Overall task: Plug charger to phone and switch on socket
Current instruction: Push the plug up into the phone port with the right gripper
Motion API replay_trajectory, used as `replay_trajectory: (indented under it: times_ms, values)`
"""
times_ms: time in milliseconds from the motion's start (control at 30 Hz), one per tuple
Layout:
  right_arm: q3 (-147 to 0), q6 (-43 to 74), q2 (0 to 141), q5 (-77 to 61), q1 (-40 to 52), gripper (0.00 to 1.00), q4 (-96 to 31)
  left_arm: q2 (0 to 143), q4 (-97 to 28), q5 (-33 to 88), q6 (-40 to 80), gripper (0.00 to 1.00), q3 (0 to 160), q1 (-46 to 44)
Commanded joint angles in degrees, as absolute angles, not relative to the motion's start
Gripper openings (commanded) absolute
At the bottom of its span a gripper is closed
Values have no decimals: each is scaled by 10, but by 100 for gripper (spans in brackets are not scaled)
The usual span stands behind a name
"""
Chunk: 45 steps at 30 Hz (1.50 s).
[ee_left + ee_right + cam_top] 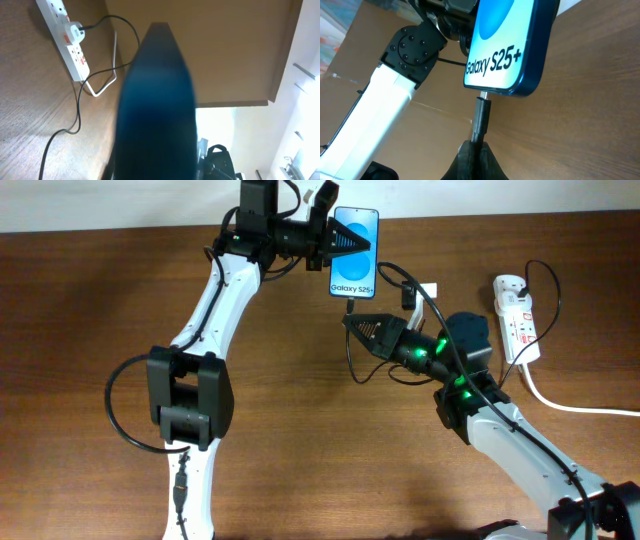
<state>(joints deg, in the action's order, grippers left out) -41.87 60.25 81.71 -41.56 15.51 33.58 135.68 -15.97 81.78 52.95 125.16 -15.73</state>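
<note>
Right gripper (479, 146) pinches the charger (481, 114), its tip touching the phone (512, 60) at its bottom edge; left gripper (340, 242) holds the phone tight.

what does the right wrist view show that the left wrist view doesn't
Only the right wrist view: the right pincer gripping the small black charger plug, its metal tip at the bottom port of the black-edged blue-screen smartphone, the black "Galaxy S25+" lettering, and the left arm's white link.
Only the left wrist view: the white power strip with red switches and the thin black cable trailing from a plug in it.
Both: the smartphone, edge-on and blurred in the left wrist view, and the brown wooden table.
</note>
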Motion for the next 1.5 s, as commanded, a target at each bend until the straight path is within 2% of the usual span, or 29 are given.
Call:
replay_trajectory:
  times_ms: [0, 1467]
  values:
    - [-418, 600, 820, -414, 152, 4, 347, 1363, -156, 847, 522, 0, 1261, -161]
    - [-418, 588, 820, -416, 115, 4, 335, 1363, -157, 880, 506, 0, 1261, -203]
